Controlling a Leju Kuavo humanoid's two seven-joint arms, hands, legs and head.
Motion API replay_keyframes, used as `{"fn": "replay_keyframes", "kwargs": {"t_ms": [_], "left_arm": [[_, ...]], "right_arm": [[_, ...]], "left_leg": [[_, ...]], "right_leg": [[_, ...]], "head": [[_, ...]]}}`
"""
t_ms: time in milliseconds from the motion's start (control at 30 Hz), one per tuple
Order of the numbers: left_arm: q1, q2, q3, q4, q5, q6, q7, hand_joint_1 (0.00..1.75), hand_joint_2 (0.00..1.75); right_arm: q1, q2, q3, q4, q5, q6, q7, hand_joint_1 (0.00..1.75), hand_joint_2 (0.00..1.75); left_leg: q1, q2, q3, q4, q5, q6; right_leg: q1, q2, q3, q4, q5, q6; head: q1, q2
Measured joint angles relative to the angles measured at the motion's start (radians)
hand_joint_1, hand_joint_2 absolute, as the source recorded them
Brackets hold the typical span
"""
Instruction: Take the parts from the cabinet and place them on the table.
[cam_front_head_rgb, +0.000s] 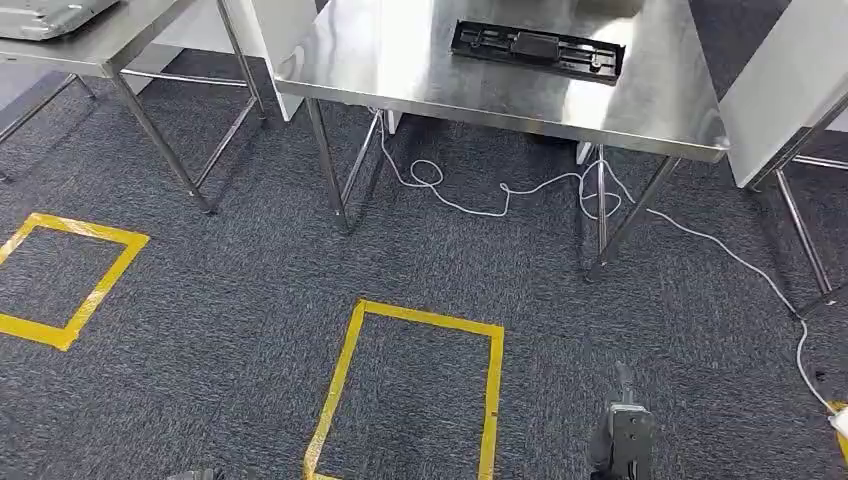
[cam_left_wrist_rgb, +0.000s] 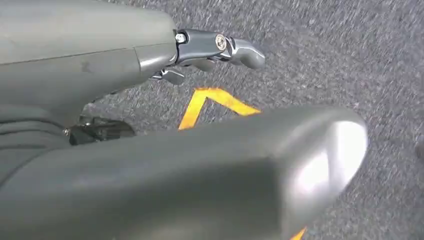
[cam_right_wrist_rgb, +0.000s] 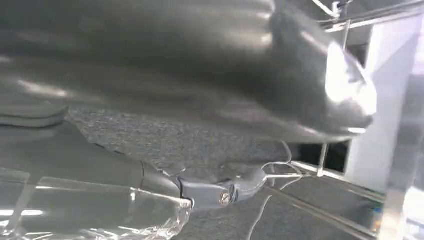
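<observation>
Nearest, the robot's right hand (cam_front_head_rgb: 622, 432) hangs low over the grey carpet (cam_front_head_rgb: 250, 290); clear plastic wrap (cam_right_wrist_rgb: 100, 220) lies against its fingers, but a grip cannot be told. The left hand (cam_left_wrist_rgb: 210, 50) holds nothing, fingers loosely extended above yellow floor tape (cam_front_head_rgb: 345, 375). Beyond, a black part (cam_front_head_rgb: 538, 48) lies flat on the steel table (cam_front_head_rgb: 640, 110), with a white cable (cam_front_head_rgb: 520, 190) trailing beneath.

Robot test lab: bare stainless-steel counter (cam_front_head_rgb: 420, 70), yellow tape squares (cam_front_head_rgb: 410, 390) marking dark grey carpet (cam_front_head_rgb: 250, 290), loose white cable (cam_front_head_rgb: 520, 190).
</observation>
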Motion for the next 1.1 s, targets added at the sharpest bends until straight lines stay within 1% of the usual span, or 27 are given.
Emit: {"fn": "replay_keyframes", "kwargs": {"t_ms": [67, 100, 133, 167, 200, 233, 267, 300, 333, 367, 400, 433, 467, 533, 567, 600, 667, 733, 767, 800, 833, 867, 900, 933, 967, 1067, 1100], "left_arm": [[0.0, 0.0, 0.01, 0.0, 0.018, 0.008, 0.001, 0.0, 0.0], [0.0, -0.001, 0.017, 0.0, 0.021, 0.01, 0.001, 0.0, 0.0], [0.001, -0.001, 0.022, 0.0, 0.028, 0.01, 0.001, 0.0, 0.0], [0.005, 0.0, 0.027, 0.0, 0.029, 0.01, 0.002, 0.0, 0.0], [0.009, 0.0, 0.033, 0.0, 0.029, 0.01, 0.001, 0.0, 0.0], [0.013, 0.0, 0.042, 0.0, 0.031, 0.01, 0.001, 0.0, 0.0], [0.016, 0.0, 0.047, 0.0, 0.031, 0.008, 0.002, 0.0, 0.0], [0.018, 0.0, 0.05, 0.0, 0.033, 0.006, 0.002, 0.0, 0.0], [0.02, -0.001, 0.053, 0.0, 0.032, 0.004, 0.002, 0.0, 0.0], [0.02, -0.002, 0.056, 0.001, 0.03, 0.0, 0.002, 0.0, 0.0], [0.02, -0.003, 0.059, 0.001, 0.026, -0.002, 0.0, 0.0, 0.0], [0.021, -0.003, 0.061, 0.001, 0.023, -0.001, -0.009, 0.0, 0.0], [0.023, -0.007, 0.061, -0.002, 0.015, 0.002, -0.018, 0.0, 0.0], [0.025, -0.015, 0.06, -0.019, 0.005, 0.024, -0.025, 0.0, 0.0], [0.026, -0.016, 0.061, -0.022, 0.005, 0.034, -0.023, 0.0, 0.0], [0.026, -0.016, 0.064, -0.023, 0.005, 0.037, -0.022, 0.0, 0.0], [0.027, -0.016, 0.069, -0.026, 0.007, 0.04, -0.017, 0.0, 0.0], [0.027, -0.016, 0.072, -0.026, 0.008, 0.04, -0.017, 0.0, 0.0], [0.029, -0.016, 0.074, -0.026, 0.01, 0.04, -0.017, 0.0, 0.0], [0.032, -0.016, 0.076, -0.026, 0.009, 0.04, -0.016, 0.0, 0.0], [0.036, -0.017, 0.078, -0.026, 0.008, 0.04, -0.015, 0.0, 0.0], [0.039, -0.018, 0.08, -0.027, 0.007, 0.04, -0.014, 0.0, 0.0], [0.042, -0.019, 0.081, -0.03, 0.004, 0.04, -0.013, 0.0, 0.0], [0.043, -0.02, 0.082, -0.034, -0.008, 0.04, -0.011, 0.0, 0.0], [0.044, -0.021, 0.085, -0.035, -0.019, 0.04, -0.008, 0.0, 0.0], [0.05, -0.026, 0.092, -0.041, -0.051, 0.04, -0.004, 0.0, 0.0], [0.051, -0.026, 0.093, -0.042, -0.06, 0.04, -0.003, 0.0, 0.0]], "right_arm": [[-0.007, 0.0, 0.0, 0.011, -0.005, 0.0, -0.01, 0.0, 0.0], [-0.012, -0.002, 0.0, 0.016, -0.005, 0.0, -0.016, 0.0, 0.0], [-0.017, -0.003, 0.0, 0.025, -0.005, -0.002, -0.019, 0.0, 0.0], [-0.024, -0.003, 0.002, 0.032, -0.007, -0.006, -0.021, 0.0, 0.0], [-0.03, -0.003, 0.005, 0.042, -0.014, -0.014, -0.021, 0.0, 0.0], [-0.035, -0.004, 0.008, 0.053, -0.024, -0.023, -0.019, 0.0, 0.0], [-0.039, -0.006, 0.01, 0.062, -0.031, -0.029, -0.018, 0.0, 0.0], [-0.042, -0.01, 0.011, 0.075, -0.04, -0.035, -0.016, 0.0, 0.0], [-0.046, -0.013, 0.013, 0.085, -0.05, -0.039, -0.018, 0.0, 0.0], [-0.052, -0.017, 0.015, 0.096, -0.061, -0.042, -0.023, 0.0, 0.0], [-0.058, -0.02, 0.017, 0.105, -0.071, -0.043, -0.029, 0.0, 0.0], [-0.063, -0.022, 0.022, 0.112, -0.08, -0.044, -0.035, 0.0, 0.0], [-0.065, -0.023, 0.026, 0.114, -0.087, -0.046, -0.039, 0.0, 0.0], [-0.066, -0.024, 0.031, 0.124, -0.093, -0.054, -0.044, 0.0, 0.0], [-0.066, -0.025, 0.035, 0.13, -0.095, -0.058, -0.041, 0.0, 0.0], [-0.07, -0.026, 0.043, 0.137, -0.095, -0.062, -0.039, 0.0, 0.0], [-0.078, -0.026, 0.056, 0.148, -0.097, -0.064, -0.03, 0.0, 0.0], [-0.081, -0.026, 0.067, 0.16, -0.097, -0.066, -0.028, 0.0, 0.0], [-0.081, -0.027, 0.071, 0.166, -0.097, -0.069, -0.025, 0.0, 0.0], [-0.081, -0.027, 0.074, 0.172, -0.098, -0.072, -0.023, 0.0, 0.0], [-0.081, -0.028, 0.074, 0.177, -0.098, -0.073, -0.022, 0.0, 0.0], [-0.082, -0.028, 0.075, 0.18, -0.098, -0.074, -0.022, 0.0, 0.0], [-0.082, -0.028, 0.075, 0.183, -0.098, -0.076, -0.021, 0.0, 0.0], [-0.081, -0.027, 0.076, 0.185, -0.097, -0.078, -0.02, 0.0, 0.0], [-0.081, -0.027, 0.077, 0.185, -0.098, -0.082, -0.019, 0.0, 0.0], [-0.072, -0.024, 0.076, 0.185, -0.107, -0.091, -0.015, 0.0, 0.0], [-0.064, -0.024, 0.076, 0.183, -0.112, -0.094, -0.015, 0.0, 0.0]], "left_leg": [[-0.005, 0.003, -0.008, -0.011, 0.01, 0.015], [0.005, 0.01, -0.005, -0.039, 0.012, 0.024], [-0.001, 0.007, -0.021, -0.036, 0.024, 0.043], [-0.003, 0.009, -0.035, -0.035, 0.033, 0.055], [-0.006, 0.011, -0.05, -0.035, 0.045, 0.059], [-0.008, 0.012, -0.063, -0.035, 0.057, 0.059], [-0.009, 0.014, -0.077, -0.035, 0.069, 0.059], [-0.009, 0.014, -0.092, -0.035, 0.081, 0.058], [-0.009, 0.014, -0.108, -0.034, 0.094, 0.055], [-0.009, 0.014, -0.124, -0.034, 0.107, 0.051], [-0.009, 0.014, -0.136, -0.033, 0.12, 0.046], [-0.014, 0.012, -0.142, -0.031, 0.13, 0.038], [-0.016, 0.012, -0.146, -0.03, 0.14, 0.033], [-0.013, 0.013, -0.147, -0.039, 0.16, 0.023], [-0.012, 0.012, -0.148, -0.044, 0.171, 0.012], [-0.004, 0.011, -0.157, -0.039, 0.167, 0.009], [-0.003, 0.009, -0.182, 0.045, 0.044, 0.002], [-0.002, 0.008, -0.223, 0.208, -0.057, -0.008], [-0.002, 0.008, -0.232, 0.27, -0.062, -0.011], [-0.002, 0.008, -0.225, 0.29, -0.04, -0.01], [-0.002, 0.008, -0.196, 0.268, -0.004, -0.009], [-0.002, 0.008, -0.149, 0.209, 0.029, -0.004], [-0.002, 0.008, -0.083, 0.118, 0.044, 0.003], [-0.005, 0.004, -0.008, 0.014, 0.034, 0.013], [-0.009, 0.006, 0.018, -0.031, 0.021, 0.018], [-0.016, 0.006, 0.012, -0.052, 0.014, 0.031], [-0.003, 0.01, 0.009, -0.065, 0.026, 0.046]], "right_leg": [[0.004, 0.003, -0.007, -0.003, 0.015, 0.023], [0.001, 0.004, -0.018, 0.013, -0.007, 0.021], [0.003, 0.008, -0.043, 0.047, -0.052, 0.011], [0.001, 0.009, -0.067, 0.112, -0.106, 0.0], [-0.001, 0.009, -0.086, 0.191, -0.152, -0.003], [-0.002, 0.009, -0.099, 0.259, -0.177, 0.002], [-0.003, 0.009, -0.101, 0.303, -0.177, 0.012], [-0.003, 0.01, -0.083, 0.308, -0.15, 0.028], [-0.003, 0.01, -0.048, 0.274, -0.111, 0.043], [-0.006, 0.01, 0.004, 0.208, -0.077, 0.055], [-0.007, 0.01, 0.071, 0.116, -0.068, 0.054], [-0.007, 0.01, 0.141, 0.016, -0.098, 0.043], [0.008, 0.015, 0.183, -0.068, -0.122, 0.03], [0.011, 0.015, 0.159, -0.056, -0.116, 0.009], [0.013, 0.014, 0.152, -0.055, -0.108, -0.004], [-0.015, 0.012, 0.146, -0.058, -0.094, -0.023], [-0.006, 0.009, 0.123, -0.057, -0.073, -0.051], [0.0, 0.008, 0.098, -0.056, -0.051, -0.052], [0.002, 0.006, 0.085, -0.055, -0.041, -0.051], [0.004, 0.006, 0.082, -0.053, -0.033, -0.049], [0.004, 0.006, 0.069, -0.05, -0.024, -0.046], [0.004, 0.006, 0.058, -0.046, -0.018, -0.043], [0.005, 0.008, 0.052, -0.043, -0.015, -0.038], [0.005, 0.007, 0.048, -0.039, -0.013, -0.034], [0.013, 0.006, 0.042, -0.034, -0.009, -0.028], [0.011, 0.0, 0.03, -0.034, 0.006, -0.006], [0.018, 0.0, 0.018, -0.028, 0.004, -0.002]], "head": [[0.001, 0.0], [0.001, 0.0], [0.006, 0.0], [0.012, 0.0], [0.013, 0.0], [0.012, 0.0], [0.013, 0.0], [0.013, 0.0], [0.012, 0.0], [0.013, 0.0], [0.013, 0.0], [0.014, 0.0], [0.013, 0.0], [0.008, 0.0], [0.008, 0.0], [0.008, 0.0], [0.002, 0.0], [0.001, 0.0], [0.002, 0.0], [0.002, 0.0], [0.0, 0.0], [0.001, 0.0], [0.0, 0.0], [0.001, 0.0], [0.002, 0.0], [-0.002, 0.0], [0.001, 0.0]]}}
